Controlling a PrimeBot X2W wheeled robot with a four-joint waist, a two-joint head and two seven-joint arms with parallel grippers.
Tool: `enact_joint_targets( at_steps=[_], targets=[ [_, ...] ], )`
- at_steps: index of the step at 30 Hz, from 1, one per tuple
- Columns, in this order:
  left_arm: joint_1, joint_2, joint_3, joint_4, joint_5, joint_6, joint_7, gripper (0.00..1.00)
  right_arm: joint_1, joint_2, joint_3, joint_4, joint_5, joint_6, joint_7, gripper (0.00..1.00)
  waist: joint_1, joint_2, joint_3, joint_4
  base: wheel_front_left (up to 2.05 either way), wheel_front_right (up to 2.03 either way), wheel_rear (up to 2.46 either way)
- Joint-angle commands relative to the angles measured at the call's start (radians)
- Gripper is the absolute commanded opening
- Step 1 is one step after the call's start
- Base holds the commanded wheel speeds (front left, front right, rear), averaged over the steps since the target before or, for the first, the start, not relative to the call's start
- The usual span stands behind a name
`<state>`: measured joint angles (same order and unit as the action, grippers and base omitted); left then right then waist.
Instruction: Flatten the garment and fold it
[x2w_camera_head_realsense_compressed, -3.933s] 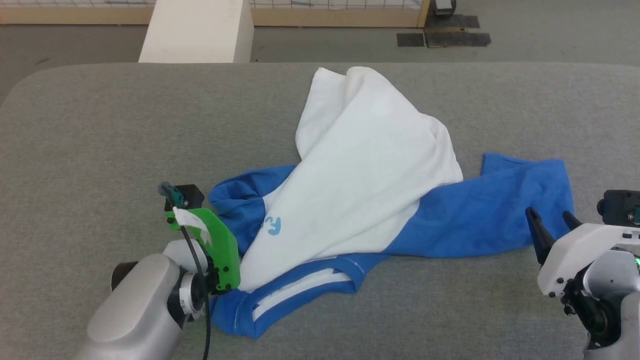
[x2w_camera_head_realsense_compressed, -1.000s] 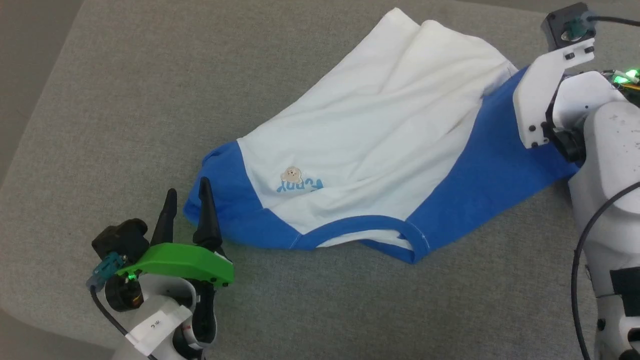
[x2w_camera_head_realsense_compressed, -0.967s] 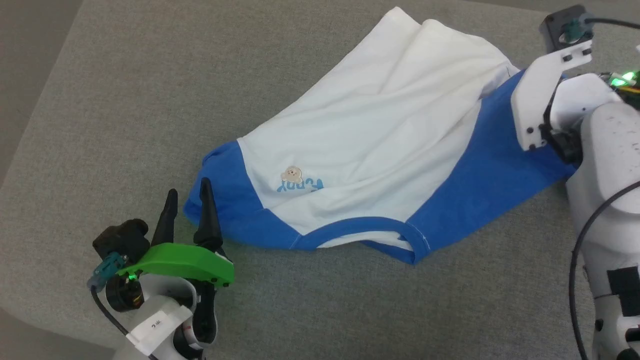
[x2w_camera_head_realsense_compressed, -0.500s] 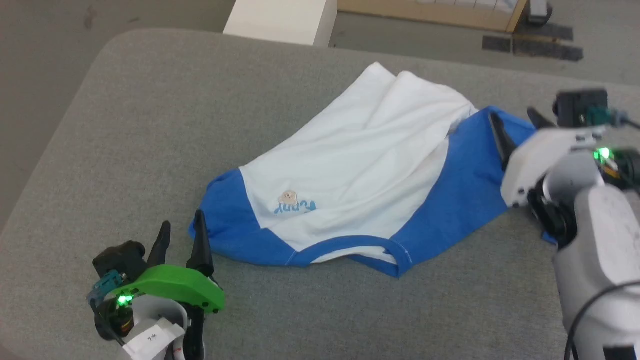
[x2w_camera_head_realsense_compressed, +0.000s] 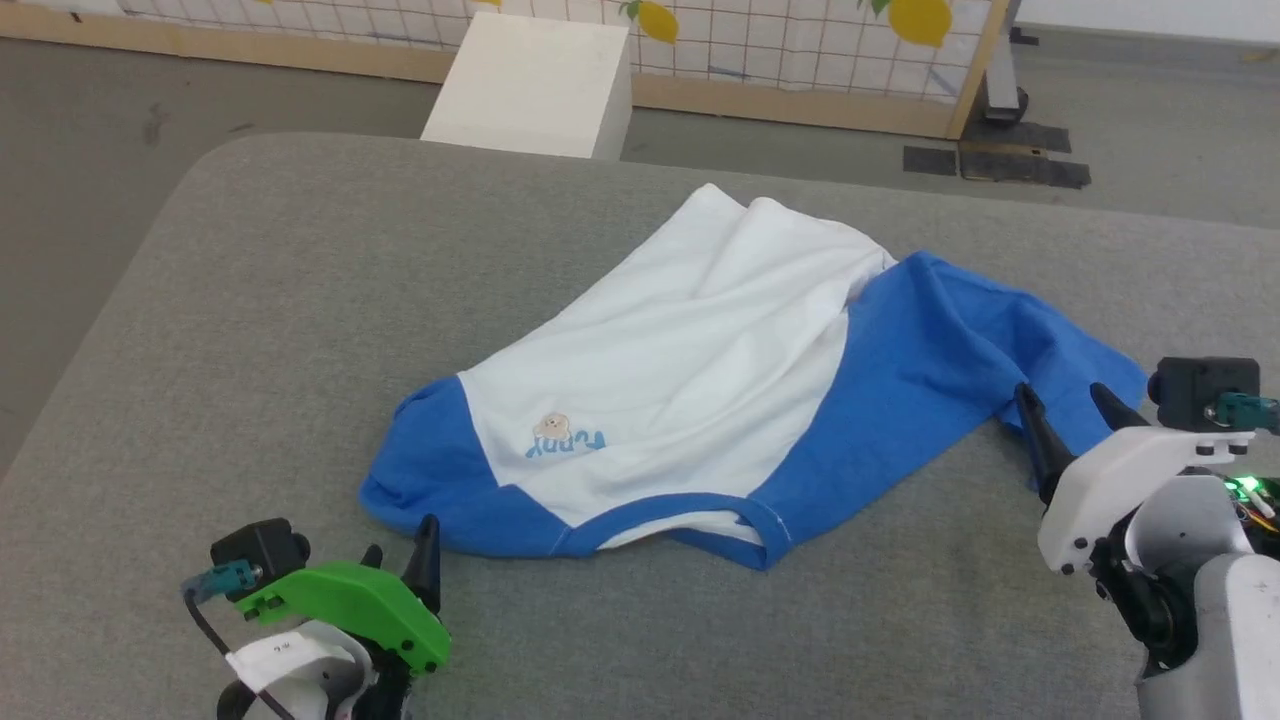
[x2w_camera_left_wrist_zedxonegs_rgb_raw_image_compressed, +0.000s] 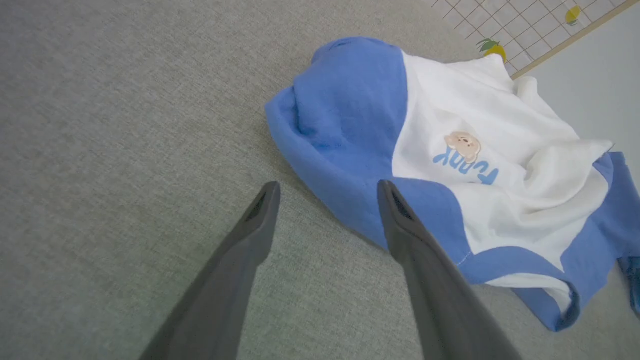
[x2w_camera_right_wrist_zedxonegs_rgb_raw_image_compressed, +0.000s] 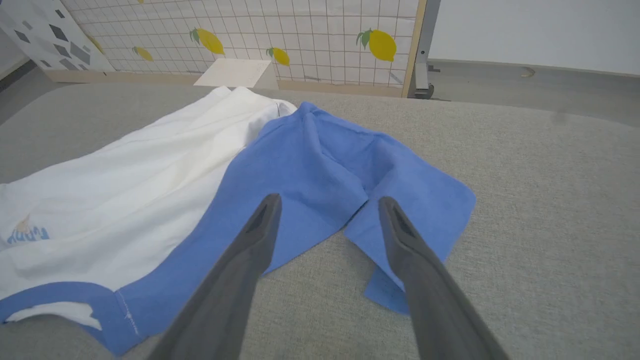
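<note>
Sprawling askew across the middle of the grey padded worktop (x2w_camera_head_realsense_compressed: 300, 300), the garment (x2w_camera_head_realsense_compressed: 700, 370) lies loosely spread and not yet folded. Its white body runs up toward the far edge, where it ends in a few soft ridges. The blue collar (x2w_camera_head_realsense_compressed: 690, 510) faces the near edge, and the small chest logo (x2w_camera_head_realsense_compressed: 565, 438) reads upside down from the robot's side. One blue sleeve (x2w_camera_head_realsense_compressed: 420, 470) is bunched into a rounded lump at the near-left end of the shirt. The other sleeve (x2w_camera_head_realsense_compressed: 960, 350) stretches out wide toward the right edge, creased down its middle.

The left gripper (x2w_camera_head_realsense_compressed: 400, 548) sits low by the near edge, toward the left corner, its two dark fingers spread apart with nothing between them. In the left wrist view the left gripper (x2w_camera_left_wrist_zedxonegs_rgb_raw_image_compressed: 327, 184) has one fingertip just beside the bunched sleeve; whether it touches the cloth I cannot tell.

The right gripper (x2w_camera_head_realsense_compressed: 1060, 400) hovers by the right edge at the tip of the outstretched sleeve, fingers likewise apart and gripping nothing. Its own wrist view shows the right gripper (x2w_camera_right_wrist_zedxonegs_rgb_raw_image_compressed: 329, 197) with the sleeve's end lying flat on the worktop past the fingertips.

Beyond the far edge, a white box (x2w_camera_head_realsense_compressed: 530, 85) stands on the floor before a gridded panel printed with lemons (x2w_camera_head_realsense_compressed: 800, 50).
</note>
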<state>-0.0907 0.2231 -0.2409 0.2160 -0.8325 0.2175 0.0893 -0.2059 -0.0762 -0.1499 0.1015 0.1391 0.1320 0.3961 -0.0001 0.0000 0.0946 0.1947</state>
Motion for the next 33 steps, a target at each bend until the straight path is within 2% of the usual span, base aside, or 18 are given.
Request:
enact_joint_targets(
  at_steps=[1, 10, 11, 12, 13, 18, 25, 29, 33],
  targets=[
    [-0.026, 0.004, 0.005, 0.02, -0.007, -0.006, 0.009, 1.0, 0.011, 0.004, -0.001, -0.018, -0.005, -0.001, 0.008, 1.0, 0.0001, 0.0, 0.016, -0.016, 0.0, 0.0, 0.0],
    [-0.117, 0.018, 0.006, 0.153, -0.023, -0.013, 0.062, 1.0, 0.024, 0.005, 0.002, -0.087, -0.018, -0.001, 0.047, 1.0, 0.0001, 0.0, 0.052, -0.056, 0.0, 0.0, 0.0],
    [-0.119, 0.017, 0.004, 0.168, -0.026, -0.01, 0.072, 0.3, 0.026, 0.005, 0.003, -0.091, -0.019, -0.001, 0.048, 1.0, 0.0001, 0.0, 0.054, -0.058, 0.0, 0.0, 0.0],
    [-0.119, 0.015, 0.003, 0.176, -0.028, -0.009, 0.076, 0.05, 0.027, 0.005, 0.005, -0.093, -0.019, -0.001, 0.049, 1.0, 0.0001, 0.0, 0.056, -0.06, 0.0, 0.0, 0.0],
    [-0.117, 0.012, 0.0, 0.185, -0.031, -0.007, 0.083, 0.0, 0.029, 0.006, 0.007, -0.095, -0.021, -0.001, 0.051, 1.0, 0.0001, 0.0, 0.057, -0.061, 0.0, 0.0, 0.0],
    [-0.107, 0.001, -0.006, 0.173, -0.035, -0.012, 0.075, 0.0, 0.046, 0.001, 0.034, -0.099, -0.028, -0.001, 0.079, 1.0, 0.0001, 0.0, 0.059, -0.051, 0.0, 0.0, 0.0],
    [-0.085, -0.005, -0.013, 0.08, -0.005, -0.013, 0.003, 0.0, 0.088, -0.001, 0.171, -0.064, -0.02, -0.001, 0.223, 1.0, 0.0001, 0.0, 0.068, -0.027, 0.0, 0.0, 0.0],
    [-0.08, -0.009, -0.024, 0.037, 0.004, -0.008, -0.003, 0.0, 0.044, 0.007, 0.228, -0.022, -0.025, -0.001, 0.261, 1.0, 0.0001, 0.0, 0.089, -0.017, 0.0, 0.0, 0.0],
    [-0.084, -0.011, -0.033, 0.017, 0.009, -0.004, 0.001, 0.0, -0.021, 0.015, 0.236, 0.04, -0.053, -0.001, 0.281, 1.0, 0.0001, 0.0, 0.109, -0.008, 0.0, 0.0, 0.0]
  ],
)
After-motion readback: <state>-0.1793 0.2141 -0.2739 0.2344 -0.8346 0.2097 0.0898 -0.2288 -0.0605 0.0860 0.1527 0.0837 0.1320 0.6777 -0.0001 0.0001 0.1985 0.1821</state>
